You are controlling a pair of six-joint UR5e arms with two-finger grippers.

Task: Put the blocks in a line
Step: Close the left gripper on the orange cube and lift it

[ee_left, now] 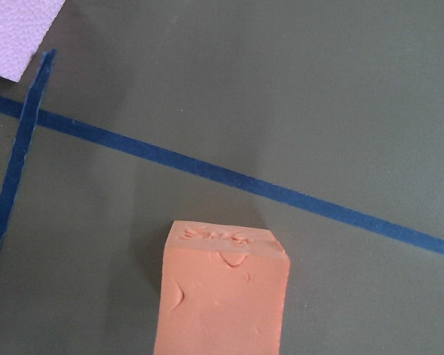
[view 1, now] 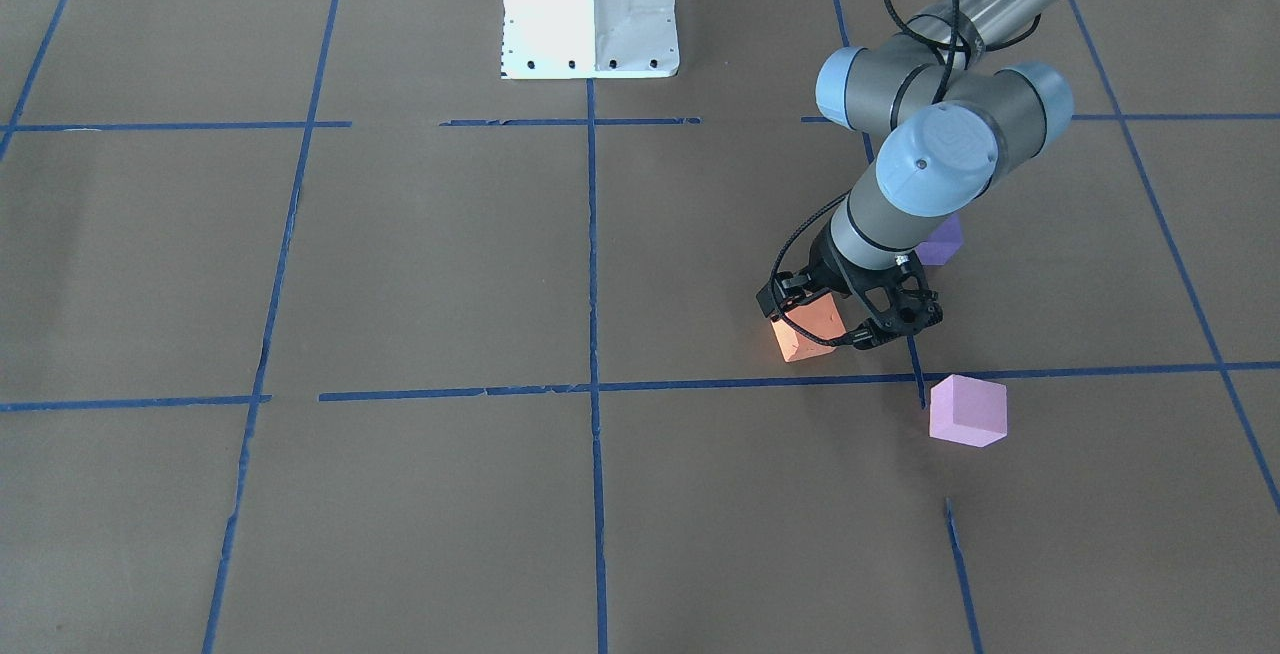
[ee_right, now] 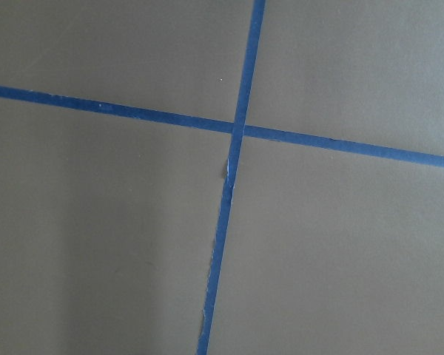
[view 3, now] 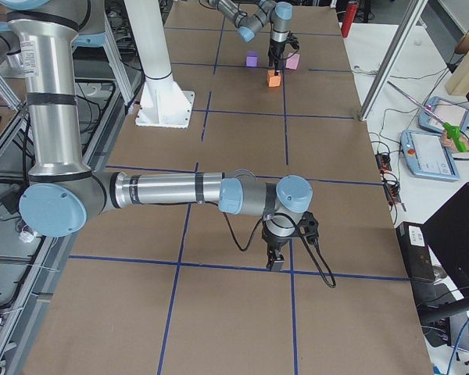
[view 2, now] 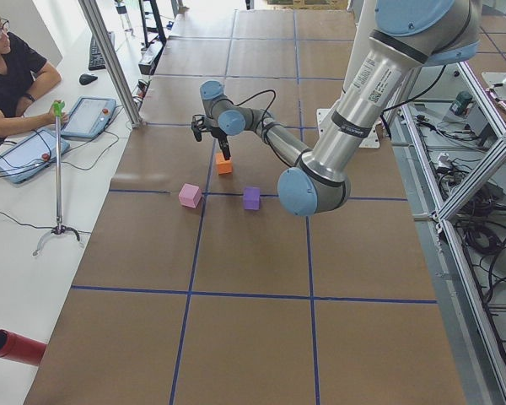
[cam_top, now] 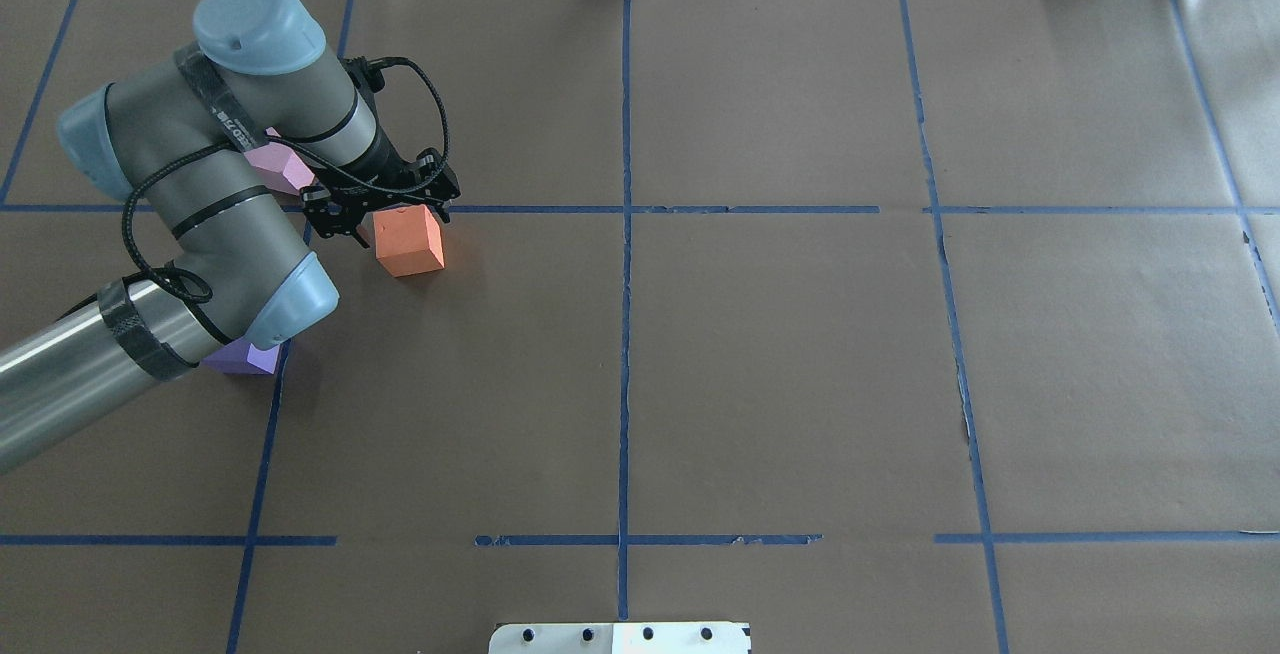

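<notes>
Blocks lie on the robot's left part of the worktop [cam_top: 800,384], all three apart from each other, and they make a triangle, not a line. You see the orange block [cam_top: 408,240] just on the robot's side of a blue tape line [cam_top: 700,209], turned a little against the grid. Its surface has small dents in the left wrist view. The pink block [view 1: 967,410] sits just beyond that line, farther from the robot. The purple block [view 1: 942,242] sits nearer to the robot, and in the overhead view it is half hidden under the left arm [cam_top: 200,184].

The left gripper [view 1: 848,319] is low over the orange block with its jaws wide apart. One finger covers an edge of the block in the front-facing view, but you cannot tell if the jaws touch it.

The right gripper [view 3: 275,262] points down over a crossing of tape lines, well apart from the blocks. Only the side view shows it, so you cannot tell whether its jaws are wide or narrow.
</notes>
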